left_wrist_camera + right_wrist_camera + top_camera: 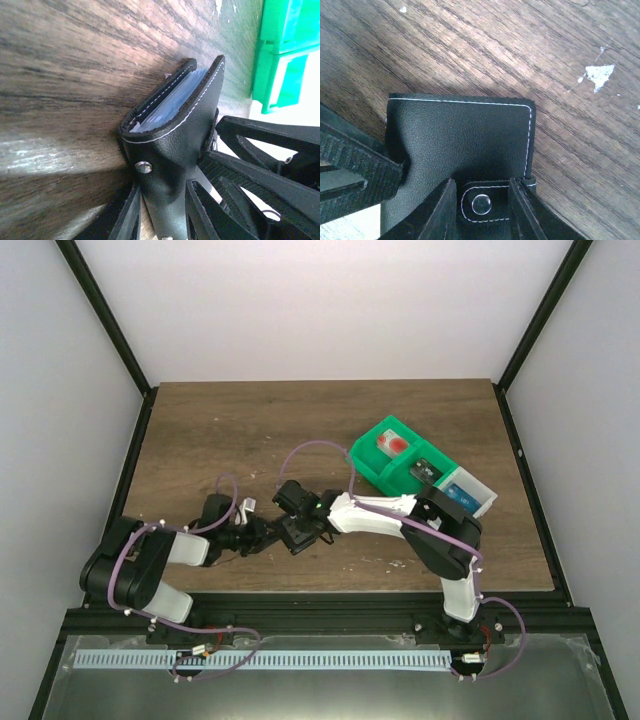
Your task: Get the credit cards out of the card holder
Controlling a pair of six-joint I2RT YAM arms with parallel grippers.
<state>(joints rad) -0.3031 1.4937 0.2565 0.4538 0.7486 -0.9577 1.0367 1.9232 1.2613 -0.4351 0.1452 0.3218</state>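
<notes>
The left arm [190, 548] reaches rightward low over the desk [250, 430], and the right arm [375, 515] folds back leftward to meet it near centre. The left gripper [165, 217] is part open at one edge of the folded card holder [465, 135]. The holder's slightly parted far edge, pale blue inside, faces away from that gripper. The right gripper [482, 192] straddles the holder's snap tab; I cannot tell whether it squeezes.

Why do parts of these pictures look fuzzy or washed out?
Left wrist view: card holder sharp, table blurred with a pale glare patch, white washout beside the green tray. Right wrist view: crisp leather grain, dark shadow low. Top view: evenly lit.
</notes>
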